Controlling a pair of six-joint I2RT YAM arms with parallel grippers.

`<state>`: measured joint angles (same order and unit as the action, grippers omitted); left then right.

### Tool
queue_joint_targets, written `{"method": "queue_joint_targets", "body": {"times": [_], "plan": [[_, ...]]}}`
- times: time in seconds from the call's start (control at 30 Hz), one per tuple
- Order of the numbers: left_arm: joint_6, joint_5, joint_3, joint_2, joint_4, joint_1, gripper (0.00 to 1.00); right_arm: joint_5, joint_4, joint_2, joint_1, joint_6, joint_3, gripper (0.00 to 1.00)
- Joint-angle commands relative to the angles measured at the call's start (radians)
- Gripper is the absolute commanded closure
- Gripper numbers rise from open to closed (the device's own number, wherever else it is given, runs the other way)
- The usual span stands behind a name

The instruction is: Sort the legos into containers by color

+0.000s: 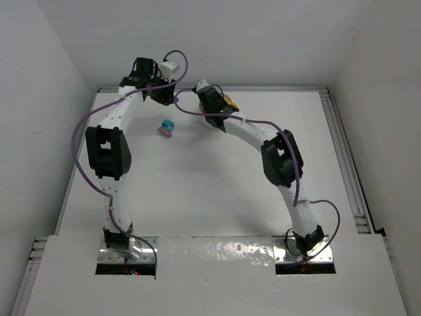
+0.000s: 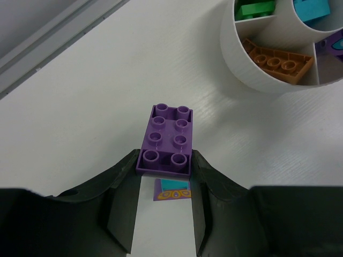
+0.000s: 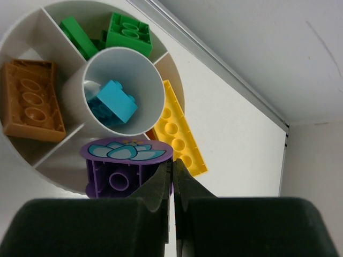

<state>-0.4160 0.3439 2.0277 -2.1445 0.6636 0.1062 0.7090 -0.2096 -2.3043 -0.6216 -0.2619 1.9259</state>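
Purple lego point(image 2: 166, 139) pinched by left jaws, printed tile point(image 2: 172, 189) below; dish point(image 2: 241, 61) near (right jaws pressed together).

Seen from the right wrist, a teal-blue plastic brick point(image 3: 113, 103) sat in the central well of the round white plastic dish point(image 3: 59, 152). Around that well, green plastic bricks point(image 3: 128, 33) lay in the section at 12 o'clock. An orange plastic brick point(image 3: 29, 99) lay at 9, a long yellow plastic brick point(image 3: 179, 138) at 4 and a purple flower-printed plastic piece point(image 3: 126, 166) at 6. The right pincer point(image 3: 172, 179) was just beside that piece at 3 o'clock.

Seen from the left wrist, a purple rectangular plastic brick point(image 2: 165, 140) sat between the left pincer point(image 2: 166, 160)'s fingers. It was above a small purple plastic tile point(image 2: 172, 189) on the white desk point(image 2: 107, 96), with the dish at 1 o'clock from it.
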Motion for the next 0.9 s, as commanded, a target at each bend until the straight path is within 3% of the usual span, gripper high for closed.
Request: {"method": "queue_joint_targets", "body": {"times": [0.0, 0.4, 0.47, 0.5, 0.7, 0.87], "plan": [[0.003, 0.015, 0.002, 0.031, -0.019, -0.017, 1.00, 0.013, 0.053, -0.024, -0.010, -0.036, -0.001, 1.00], [0.005, 0.021, -0.004, 0.029, -0.022, -0.017, 1.00, 0.063, 0.128, -0.023, -0.029, -0.123, -0.056, 1.00], [0.005, 0.021, -0.006, 0.031, -0.024, -0.017, 1.00, 0.076, 0.144, -0.020, -0.032, -0.125, -0.056, 0.92], [0.005, 0.021, -0.007, 0.031, -0.022, -0.017, 1.00, 0.076, 0.147, -0.017, -0.032, -0.126, -0.057, 0.82], [0.009, 0.023, -0.009, 0.031, -0.025, -0.017, 1.00, 0.086, 0.148, -0.001, -0.035, -0.100, -0.039, 0.56], [0.009, 0.026, -0.006, 0.032, -0.027, -0.017, 1.00, 0.073, 0.108, 0.023, -0.035, -0.056, 0.004, 0.58]]}}
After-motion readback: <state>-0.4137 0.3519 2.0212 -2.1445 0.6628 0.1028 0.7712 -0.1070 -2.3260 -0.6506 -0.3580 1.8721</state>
